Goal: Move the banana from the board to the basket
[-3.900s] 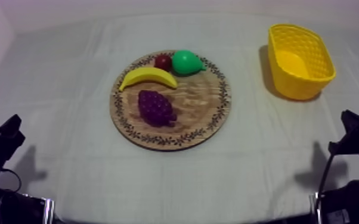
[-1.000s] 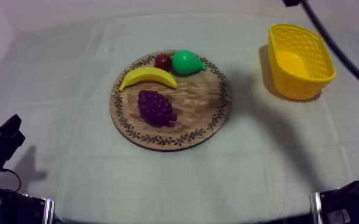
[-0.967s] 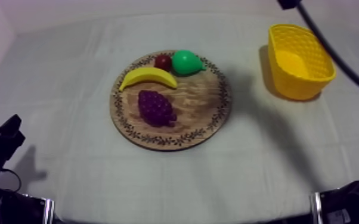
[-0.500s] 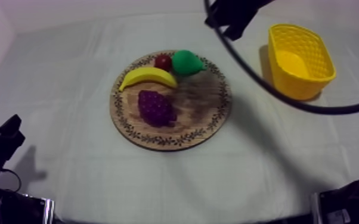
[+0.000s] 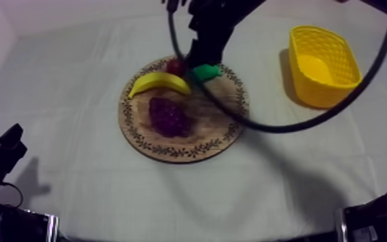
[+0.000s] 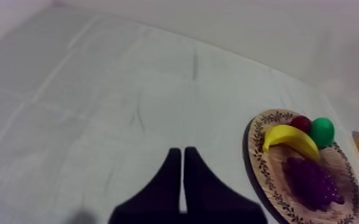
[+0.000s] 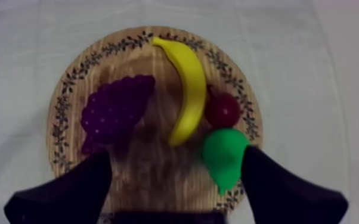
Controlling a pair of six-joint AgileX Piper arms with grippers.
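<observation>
The banana (image 5: 159,83) is lying on the round wooden board (image 5: 215,112) at the middle of the tabletop (image 5: 74,77). The bunch of grapes (image 5: 168,116) is lying just beside it on the near side, and the small red fruit (image 5: 175,65) and green pear (image 5: 206,71) are close on its far side. The right hand (image 7: 176,156) is hovering over the board's far edge, its fingers spread wide and holding nothing. The yellow basket (image 5: 328,90) is sitting toward the far right corner. The left hand (image 6: 180,156) is resting by the near left corner, fingers pressed together.
</observation>
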